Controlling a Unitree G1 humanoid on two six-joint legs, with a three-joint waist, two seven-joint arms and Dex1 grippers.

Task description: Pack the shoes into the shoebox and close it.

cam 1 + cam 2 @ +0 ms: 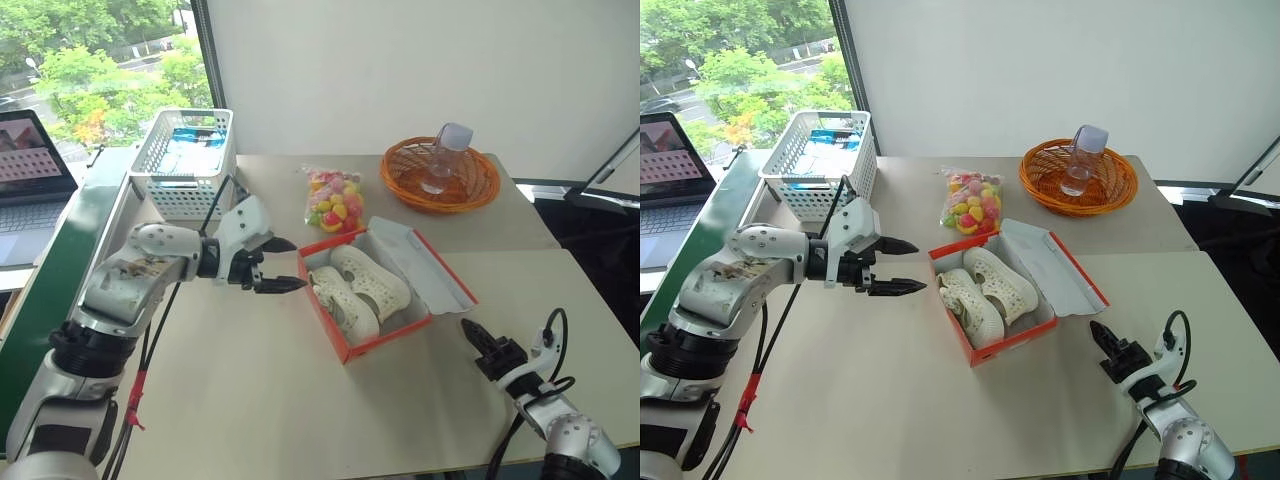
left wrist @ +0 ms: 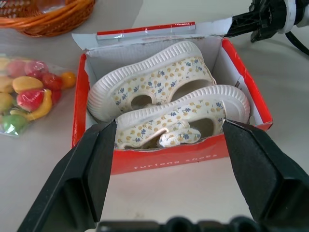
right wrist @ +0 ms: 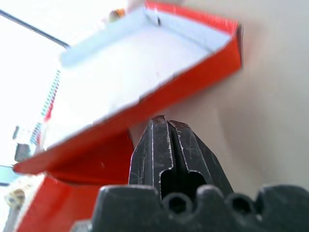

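Head views: you see the shoebox (image 1: 345, 349) open on the table (image 1: 250, 400), lid (image 1: 425, 265) flung back, both shoes (image 1: 355, 290) lying side by side inside. Your left gripper (image 1: 278, 264) hovers just left of the box, jaws spread, holding nothing. Your right gripper (image 1: 478, 337) sits low near the lid's edge, fingers pressed together, empty. A bag (image 1: 333, 200) of toy fruit lies behind the box.

Left wrist: open fingers (image 2: 89, 169) frame the box front.

Right wrist: closed fingers (image 3: 169, 145) sit just under the lid's red rim.
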